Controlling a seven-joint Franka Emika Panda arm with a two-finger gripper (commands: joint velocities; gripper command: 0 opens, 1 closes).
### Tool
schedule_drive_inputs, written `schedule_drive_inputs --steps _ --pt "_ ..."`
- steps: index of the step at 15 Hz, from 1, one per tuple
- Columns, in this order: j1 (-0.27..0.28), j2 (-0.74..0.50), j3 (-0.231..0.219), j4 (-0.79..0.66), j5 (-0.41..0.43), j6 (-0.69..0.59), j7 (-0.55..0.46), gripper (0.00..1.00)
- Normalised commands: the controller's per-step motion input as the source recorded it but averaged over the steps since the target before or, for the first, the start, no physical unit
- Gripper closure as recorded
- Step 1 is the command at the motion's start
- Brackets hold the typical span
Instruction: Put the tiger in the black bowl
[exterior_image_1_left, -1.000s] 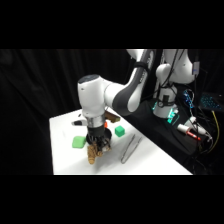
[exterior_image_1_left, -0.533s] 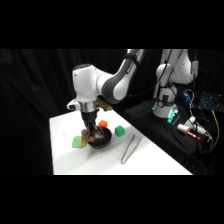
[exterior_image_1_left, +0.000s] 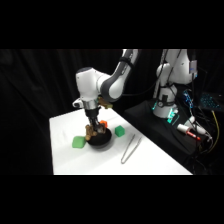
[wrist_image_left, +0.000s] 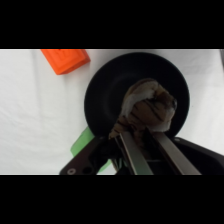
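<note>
On the white worktop the black bowl stands near the middle, between two green blocks. The pincer is clenched on the tiger, holding it over the bowl. An orange cube lies just beyond the bowl.

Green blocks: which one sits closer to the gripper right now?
The green block left of the black bowl, almost touching it below the gripper; the other green block lies clear on its right.
</note>
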Motion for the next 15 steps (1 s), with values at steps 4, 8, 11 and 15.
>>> schedule_drive_inputs --steps 4,8,11,15 --pt "-0.041 -0.14 0.009 -0.19 0.093 0.1 0.01 0.36" --pt "0.012 -0.26 -0.009 -0.16 0.015 -0.04 0.03 0.06" --pt "0.037 -0.42 -0.007 -0.13 -0.053 -0.21 -0.03 0.0" --pt "0.038 -0.41 -0.01 -0.02 -0.05 -0.35 -0.07 0.0"
